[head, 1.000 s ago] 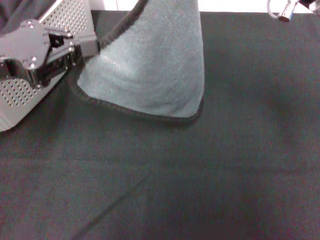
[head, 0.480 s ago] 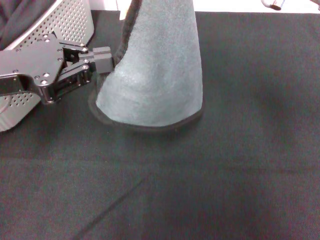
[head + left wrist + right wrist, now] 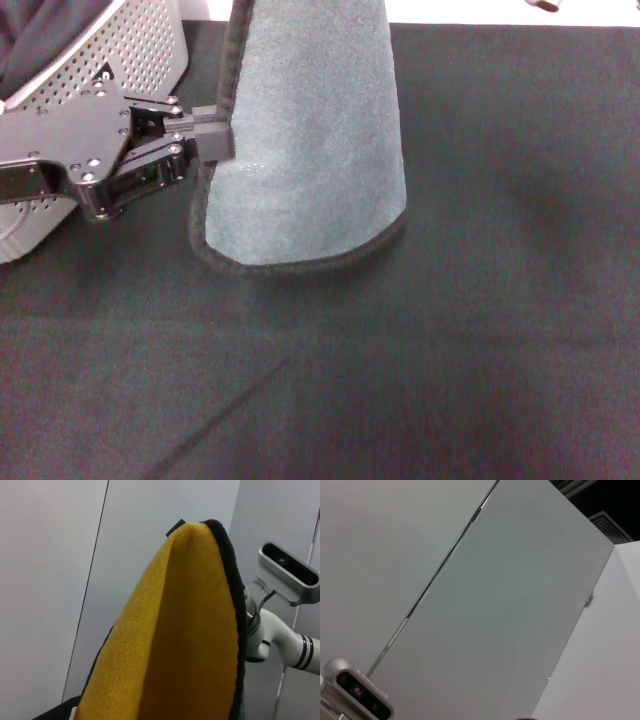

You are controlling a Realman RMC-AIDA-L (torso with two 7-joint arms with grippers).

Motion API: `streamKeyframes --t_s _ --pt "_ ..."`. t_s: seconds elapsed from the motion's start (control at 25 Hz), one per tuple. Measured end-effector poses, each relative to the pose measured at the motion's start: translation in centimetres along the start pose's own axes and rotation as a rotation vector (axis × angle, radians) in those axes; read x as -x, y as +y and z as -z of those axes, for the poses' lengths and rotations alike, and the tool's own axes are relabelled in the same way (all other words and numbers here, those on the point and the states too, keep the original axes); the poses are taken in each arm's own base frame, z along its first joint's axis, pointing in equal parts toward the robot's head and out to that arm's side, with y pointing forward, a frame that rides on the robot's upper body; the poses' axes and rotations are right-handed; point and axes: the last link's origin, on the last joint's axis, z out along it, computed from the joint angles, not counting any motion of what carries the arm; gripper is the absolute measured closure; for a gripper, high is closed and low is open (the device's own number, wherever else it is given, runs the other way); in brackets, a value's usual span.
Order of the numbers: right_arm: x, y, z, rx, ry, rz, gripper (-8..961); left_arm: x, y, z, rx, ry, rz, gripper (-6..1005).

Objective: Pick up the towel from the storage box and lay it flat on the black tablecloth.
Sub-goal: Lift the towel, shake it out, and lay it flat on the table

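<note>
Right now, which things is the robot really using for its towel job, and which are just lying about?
Part of the job:
- towel, hanging with its lower hem on the cloth
- black tablecloth
- storage box
- left gripper, at the towel's edge

Just lying about:
- rumpled black fabric in the box
- wall panels behind, seen from the right wrist

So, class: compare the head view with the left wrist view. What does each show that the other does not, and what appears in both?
Only the head view shows the towel's grey-green face hanging with its lower hem on the black tablecloth, the perforated storage box at the left, and the left pincer at the towel's left edge.

Only the left wrist view shows the towel's orange-yellow face, pale wall panels behind it, and a white arm carrying a silver camera.

Both show the same towel with its thin black hem.
</note>
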Motion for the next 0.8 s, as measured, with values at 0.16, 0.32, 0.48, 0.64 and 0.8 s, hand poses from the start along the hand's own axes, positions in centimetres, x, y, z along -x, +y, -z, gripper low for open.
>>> streamKeyframes --t_s 0.16,0.32,0.48,0.64,0.8 --pt "-0.1 -0.1 -0.1 -0.004 0.004 0.0 941 0.2 0.0 -0.4 0.021 -0.008 0.011 876" --pt "-0.1 -0.1 -0.1 -0.009 0.004 0.005 941 0.4 0.2 -0.8 0.046 -0.024 0.02 874" --pt "0.0 -0.2 -0.1 -0.014 0.002 0.009 941 0.6 0.2 -1.1 0.067 -0.044 0.033 875" --pt "0.1 -0.4 0.1 -0.023 0.0 0.011 941 0.9 0.3 -1.3 0.079 -0.054 0.045 876" --pt "0.4 -0.5 0.3 -0.029 -0.008 0.019 941 1.3 0.2 -1.3 0.082 -0.047 0.072 877"
